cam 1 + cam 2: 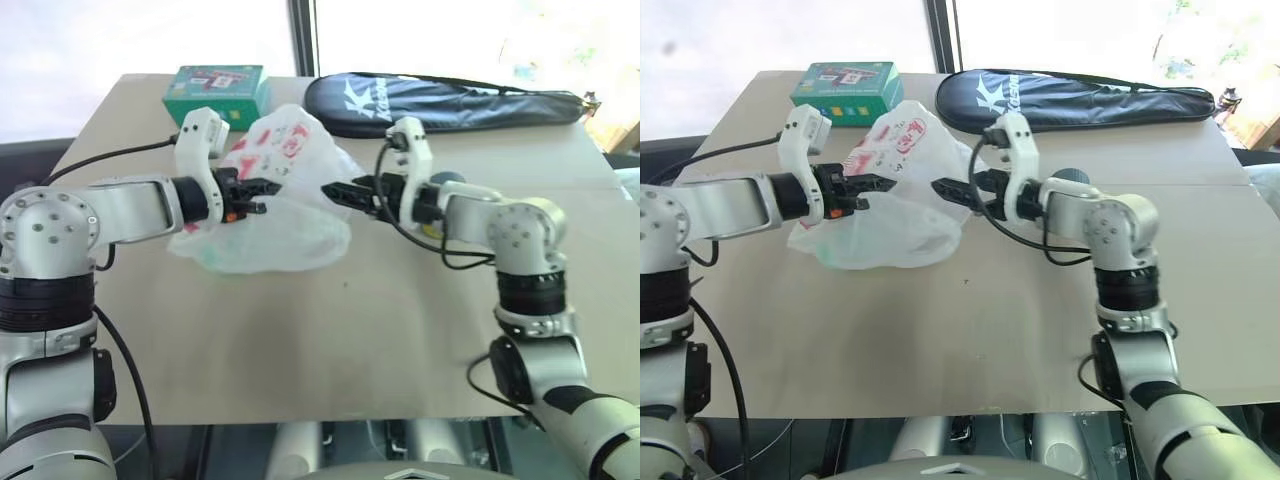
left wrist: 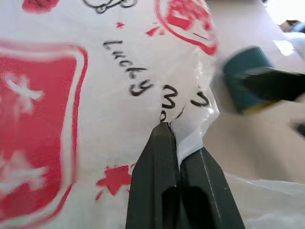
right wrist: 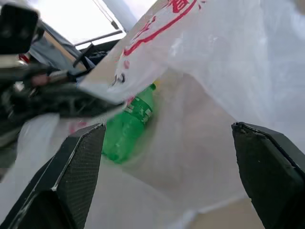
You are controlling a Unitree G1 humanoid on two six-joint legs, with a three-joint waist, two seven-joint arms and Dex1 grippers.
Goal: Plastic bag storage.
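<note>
I have the left gripper [image 1: 262, 194] clenched on a fold of the plastic bag's [image 1: 290, 215] rim, holding that edge lifted off the table [image 1: 330, 340]. The bag bulges at about three o'clock from that hand and sags onto the tabletop. My right gripper [image 1: 337, 192] stands released, fingers spread wide at the bag's far side, around nine o'clock from its wrist. Inside the bag lies a green bottle [image 3: 125, 128].
</note>
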